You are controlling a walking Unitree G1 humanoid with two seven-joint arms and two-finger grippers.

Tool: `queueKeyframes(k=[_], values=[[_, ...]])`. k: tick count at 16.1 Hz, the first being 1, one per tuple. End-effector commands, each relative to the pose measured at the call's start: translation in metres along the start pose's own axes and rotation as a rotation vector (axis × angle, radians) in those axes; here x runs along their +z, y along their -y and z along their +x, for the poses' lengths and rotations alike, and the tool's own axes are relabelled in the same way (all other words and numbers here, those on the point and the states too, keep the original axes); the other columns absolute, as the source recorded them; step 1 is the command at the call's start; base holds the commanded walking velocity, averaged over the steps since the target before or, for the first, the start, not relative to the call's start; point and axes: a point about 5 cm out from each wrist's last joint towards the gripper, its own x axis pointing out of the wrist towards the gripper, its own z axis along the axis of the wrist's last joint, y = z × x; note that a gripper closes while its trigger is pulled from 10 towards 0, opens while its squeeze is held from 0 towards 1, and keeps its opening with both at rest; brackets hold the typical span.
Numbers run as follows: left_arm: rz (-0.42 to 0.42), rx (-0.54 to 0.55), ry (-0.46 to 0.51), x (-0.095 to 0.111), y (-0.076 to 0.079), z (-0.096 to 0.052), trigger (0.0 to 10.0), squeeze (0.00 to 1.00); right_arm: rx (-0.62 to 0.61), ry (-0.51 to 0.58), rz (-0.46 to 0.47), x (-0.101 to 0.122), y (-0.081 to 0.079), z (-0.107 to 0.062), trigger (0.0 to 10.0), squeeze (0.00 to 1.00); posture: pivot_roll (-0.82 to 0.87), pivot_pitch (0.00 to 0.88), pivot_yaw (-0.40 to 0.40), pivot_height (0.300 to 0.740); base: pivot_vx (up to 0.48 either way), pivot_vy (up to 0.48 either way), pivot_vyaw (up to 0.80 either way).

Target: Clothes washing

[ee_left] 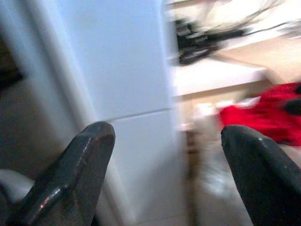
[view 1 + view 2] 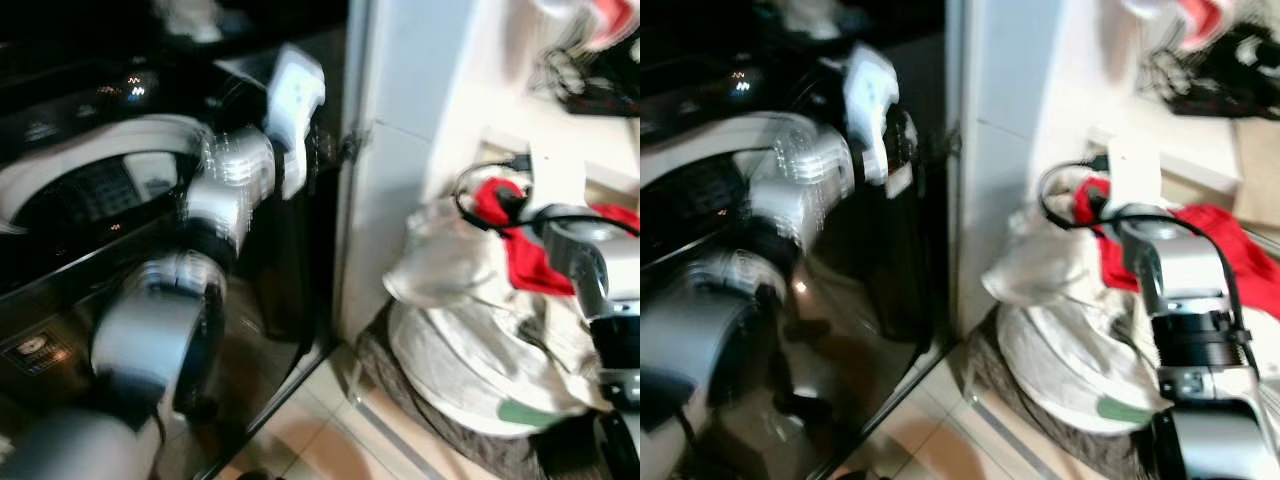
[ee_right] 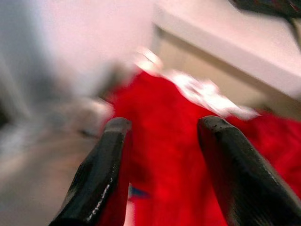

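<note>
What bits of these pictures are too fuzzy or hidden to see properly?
- Left arm: smeared by motion in the eye views.
- Washing machine: its controls are blurred and dark.
- Laundry pile: its lower edge is cut off; the right arm covers part of the red garment.
- Black items on the shelf: too blurred to name.

You have a black washer [image 2: 70,230] on your left, its round door ringed in pale trim, blurred. To your right a heap of laundry [image 2: 470,340] sits raised off the floor: crumpled whitish cloth [image 2: 1060,330] with a red garment [image 3: 178,155] draped on top, against the white wall.
</note>
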Motion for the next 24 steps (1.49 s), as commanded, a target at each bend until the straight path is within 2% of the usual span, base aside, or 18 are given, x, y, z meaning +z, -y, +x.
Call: queueKeyframes(k=[1, 2, 3, 4, 7, 9, 10, 12, 13, 14, 15, 16, 19, 24], values=[[0.001, -0.074, 0.092, 0.016, 0.010, -0.001, 10.0, 0.00, -0.019, -0.015, -0.012, -0.004, 0.007, 0.004, 10.0, 1.00, -0.09, 0.000, 0.056, 0.740, 0.000, 0.000, 0.00], [-0.053, -0.132, 0.131, 0.010, 0.025, -0.007, 10.0, 0.00, -0.023, -0.059, -0.033, -0.014, 0.013, 0.008, 10.0, 1.00, -0.08, 0.000, 0.052, 0.740, 0.000, 0.000, 0.00], [-0.072, -0.147, 0.126, 0.007, 0.031, -0.011, 10.0, 0.00, -0.024, -0.075, -0.044, -0.018, 0.016, 0.010, 10.0, 1.00, -0.08, 0.000, 0.048, 0.740, 0.000, 0.000, 0.00], [-0.079, -0.188, 0.114, 0.000, 0.042, -0.021, 10.0, 0.00, -0.019, -0.102, -0.045, -0.025, 0.020, 0.013, 10.0, 1.00, -0.08, 0.000, 0.034, 0.740, 0.000, 0.000, 0.00], [-0.074, -0.274, 0.059, -0.011, 0.059, -0.042, 10.0, 0.00, -0.020, -0.161, -0.047, -0.038, 0.026, 0.017, 10.0, 1.00, -0.07, 0.000, 0.013, 0.740, 0.000, 0.000, 0.00], [-0.076, -0.303, 0.041, -0.014, 0.064, -0.046, 10.0, 0.00, -0.032, -0.178, -0.030, -0.042, 0.029, 0.019, 10.0, 1.00, -0.07, 0.000, 0.009, 0.740, 0.000, 0.000, 0.00], [-0.084, -0.351, 0.012, -0.017, 0.078, -0.052, 10.0, 0.00, -0.062, -0.215, 0.000, -0.051, 0.034, 0.021, 10.0, 0.00, -0.07, 0.000, 0.003, 0.740, 0.000, 0.000, 0.00], [-0.096, -0.337, -0.004, -0.017, 0.087, -0.056, 10.0, 0.00, -0.055, -0.258, 0.046, -0.064, 0.036, 0.023, 10.0, 0.00, -0.07, 0.000, 0.001, 0.740, 0.000, 0.000, 0.00], [-0.097, -0.304, -0.010, -0.018, 0.087, -0.055, 10.0, 0.00, -0.025, -0.277, 0.092, -0.071, 0.033, 0.023, 10.0, 0.00, -0.07, 0.000, 0.002, 0.740, 0.000, 0.000, 0.00], [-0.096, -0.277, -0.021, -0.019, 0.085, -0.055, 10.0, 0.00, -0.017, -0.284, 0.103, -0.074, 0.032, 0.023, 9.5, 0.00, -0.07, 0.000, 0.003, 0.740, 0.000, 0.000, 0.00], [-0.092, -0.254, -0.028, -0.020, 0.083, -0.055, 10.0, 0.00, -0.007, -0.288, 0.114, -0.076, 0.031, 0.023, 4.3, 0.00, -0.07, 0.000, 0.003, 0.740, 0.000, 0.000, 0.00], [-0.089, -0.209, -0.032, -0.020, 0.080, -0.056, 10.0, 0.00, 0.009, -0.294, 0.130, -0.079, 0.029, 0.023, 0.0, 0.00, -0.07, 0.000, 0.004, 0.740, 0.000, 0.000, 0.00], [-0.081, -0.151, -0.047, -0.019, 0.076, -0.057, 10.0, 0.00, 0.012, -0.294, 0.139, -0.081, 0.029, 0.024, 0.0, 0.00, -0.07, 0.000, 0.004, 0.740, 0.000, 0.000, 0.00], [-0.080, -0.119, -0.035, -0.016, 0.075, -0.057, 10.0, 0.00, 0.022, -0.280, 0.162, -0.082, 0.027, 0.026, 0.0, 0.00, -0.07, 0.000, 0.003, 0.740, 0.000, 0.000, 0.00]])
